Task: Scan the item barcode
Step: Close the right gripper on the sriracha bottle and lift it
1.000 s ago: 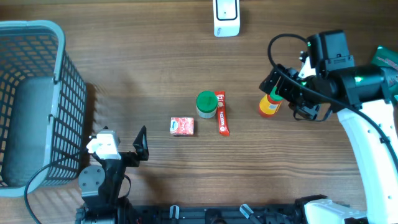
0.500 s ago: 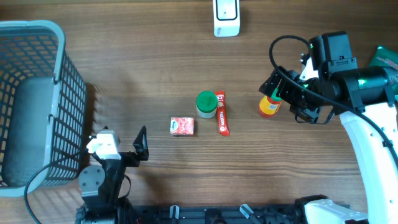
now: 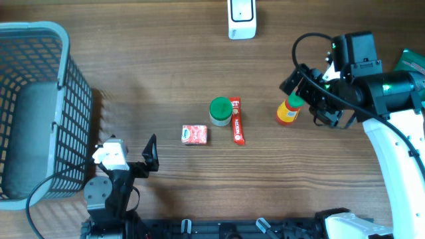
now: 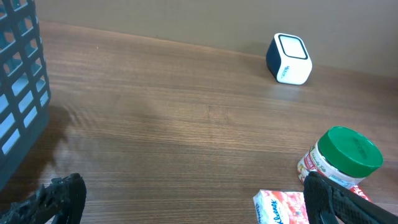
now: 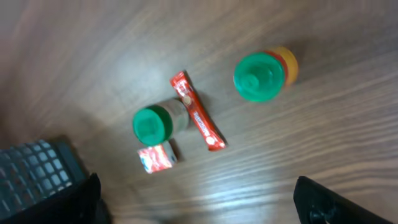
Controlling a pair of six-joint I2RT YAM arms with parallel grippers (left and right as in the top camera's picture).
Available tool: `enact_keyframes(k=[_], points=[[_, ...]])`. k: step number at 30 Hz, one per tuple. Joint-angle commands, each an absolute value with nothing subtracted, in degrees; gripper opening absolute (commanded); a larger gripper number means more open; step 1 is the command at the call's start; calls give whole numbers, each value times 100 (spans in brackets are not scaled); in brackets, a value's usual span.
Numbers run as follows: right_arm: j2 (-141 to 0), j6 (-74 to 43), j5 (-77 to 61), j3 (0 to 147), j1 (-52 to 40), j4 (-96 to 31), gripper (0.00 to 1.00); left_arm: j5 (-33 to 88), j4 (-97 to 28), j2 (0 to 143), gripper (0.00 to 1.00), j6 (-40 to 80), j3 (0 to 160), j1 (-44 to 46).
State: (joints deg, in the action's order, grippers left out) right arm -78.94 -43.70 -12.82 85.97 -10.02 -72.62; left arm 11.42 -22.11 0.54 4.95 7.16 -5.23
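On the wooden table (image 3: 166, 66), the white scanner (image 3: 241, 18) stood at the far edge. The orange bottle (image 3: 287, 113) stood upright, to the right of the green-lidded jar (image 3: 220, 111), red sachet (image 3: 237, 129) and small red box (image 3: 194, 135). We saw the right gripper (image 3: 309, 99) poised above and just beside the bottle, jaws spread wide and empty, while the left gripper (image 4: 196, 211) sat low near the basket (image 3: 66, 79), equally wide and empty.
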Motion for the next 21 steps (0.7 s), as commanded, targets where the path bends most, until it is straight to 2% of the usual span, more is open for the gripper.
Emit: enact_keyframes(k=[1,6,21], points=[[-7854,-4521,-1181,8726,-989,-6965,100,1103,-2191,38,100,384,659,-497],[-7854,-4974,-1299,8726,-989,-6792,100,1103,-2191,38,100,384,659,-497],[-7854,-4694,-1343,8464,-989,-6761,100,1103,-2191,38,100,384,659,-497]])
